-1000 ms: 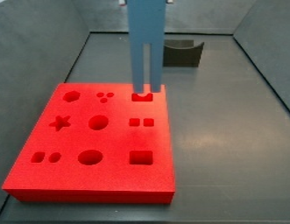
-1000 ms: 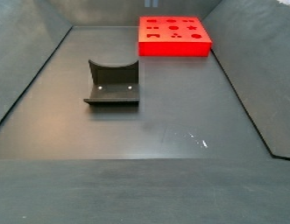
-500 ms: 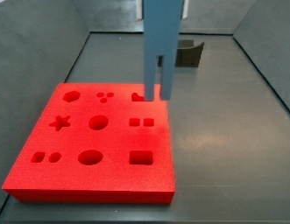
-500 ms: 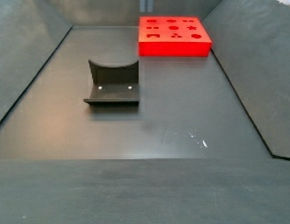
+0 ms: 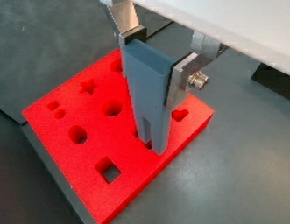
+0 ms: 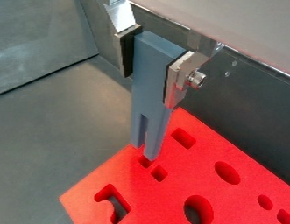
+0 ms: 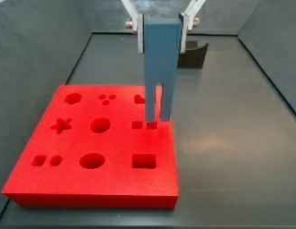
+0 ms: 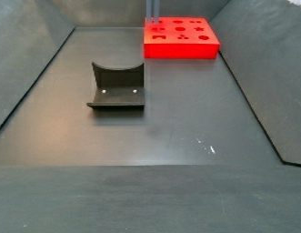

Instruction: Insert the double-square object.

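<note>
My gripper (image 7: 160, 16) is shut on the upper end of the double-square object (image 7: 161, 67), a tall steel-blue bar held upright. Its two prongs (image 7: 161, 112) hang just above the right side of the flat red board (image 7: 66, 183), close to the pair of small square holes (image 7: 144, 126). In both wrist views the silver fingers (image 5: 188, 72) (image 6: 182, 74) clamp the bar (image 5: 153, 101) (image 6: 150, 105) from two sides, with the prong tips over the red board (image 5: 65, 109) (image 6: 241, 197). In a side view the board (image 8: 181, 50) shows at the far end and the gripper is out of view.
The board has several other shaped holes: a star (image 7: 63, 125), a circle (image 7: 101, 125), a large square (image 7: 144, 161). The dark fixture (image 8: 116, 86) stands on the grey floor away from the board and shows behind the bar (image 7: 193, 55). Grey walls ring the floor.
The bar has moved from the board's far right corner hole toward the near side. Its prongs now hang by the pair of small square holes.
</note>
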